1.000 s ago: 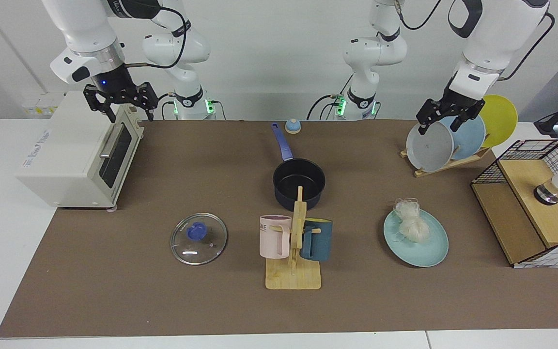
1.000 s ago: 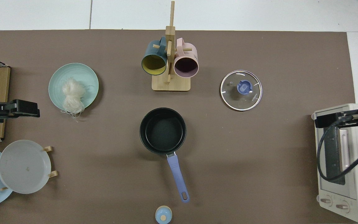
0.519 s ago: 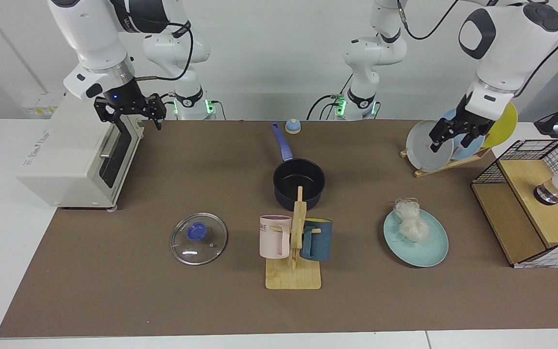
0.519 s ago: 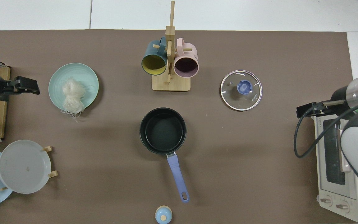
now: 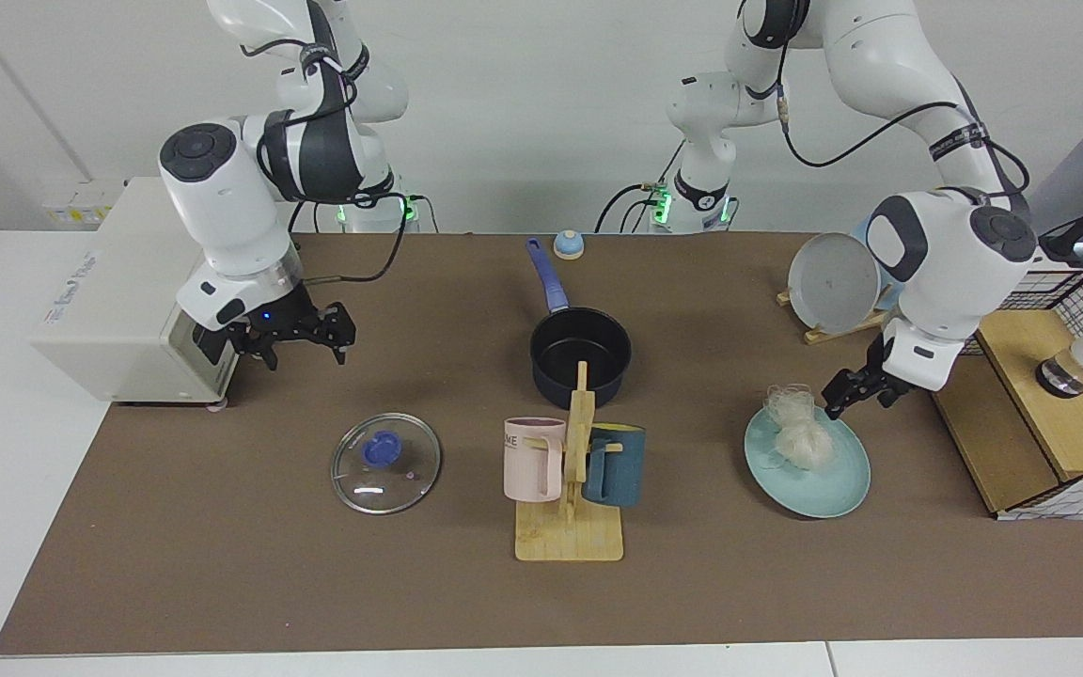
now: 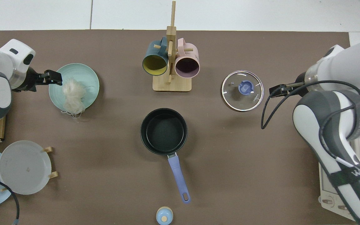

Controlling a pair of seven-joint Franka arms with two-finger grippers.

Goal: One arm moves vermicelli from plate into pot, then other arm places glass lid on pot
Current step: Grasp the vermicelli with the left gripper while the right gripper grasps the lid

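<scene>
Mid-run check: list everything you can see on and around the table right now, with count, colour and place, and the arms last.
vermicelli: 1 clump, white, on the plate
plate: 1, pale teal, facing view's right
pot: 1, black, blue-purple handle, mat centre, empty
glass lid: 1, clear, blue knob, flat on the mat
mugs: 2, pink and dark teal, on a wooden stand
rack plates: grey one in front, blue behind
small knob-topped piece: 1, blue, beyond the pot handle
toaster oven: 1, white
wire-sided wooden crate: 1
left gripper: black, open, at the plate's edge beside the vermicelli
right gripper: black, open, above the mat near the glass lid
</scene>
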